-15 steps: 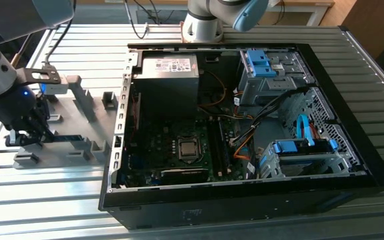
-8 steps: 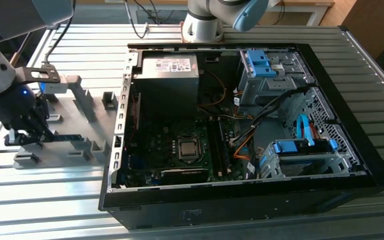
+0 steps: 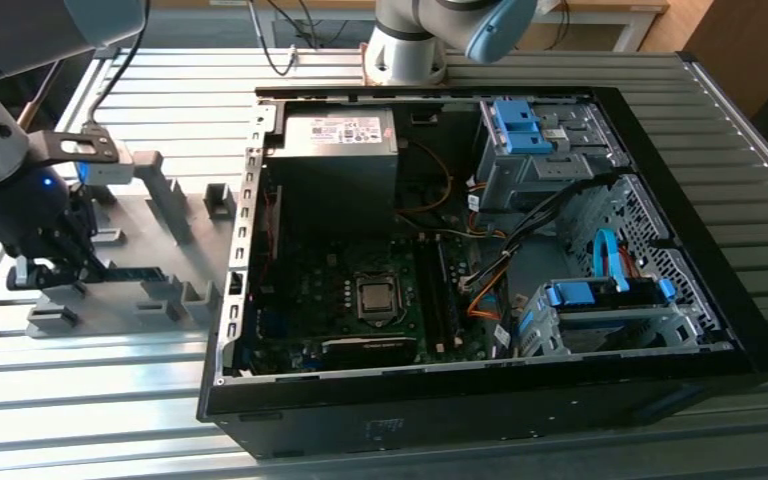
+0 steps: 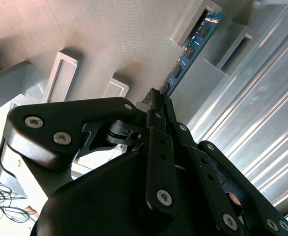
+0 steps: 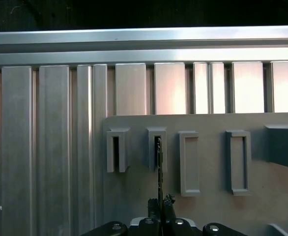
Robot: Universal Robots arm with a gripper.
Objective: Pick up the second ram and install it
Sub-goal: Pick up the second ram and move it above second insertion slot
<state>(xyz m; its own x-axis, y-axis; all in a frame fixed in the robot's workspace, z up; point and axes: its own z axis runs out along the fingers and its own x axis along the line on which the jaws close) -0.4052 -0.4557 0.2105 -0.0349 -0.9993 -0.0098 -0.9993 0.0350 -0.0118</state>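
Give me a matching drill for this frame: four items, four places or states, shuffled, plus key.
Items
1. second ram
2. gripper
3. power supply
4. processor socket

Places or states
A. on the motherboard
B. in the gripper, just above a gray holder block
C. inside the case, in the corner nearest the arm's base
D. shut, above the gray holder plate

Pairs: 1-B, 2-D, 3-C, 4-A

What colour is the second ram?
Blue board, dark chips: the second ram, best in the second wrist view.
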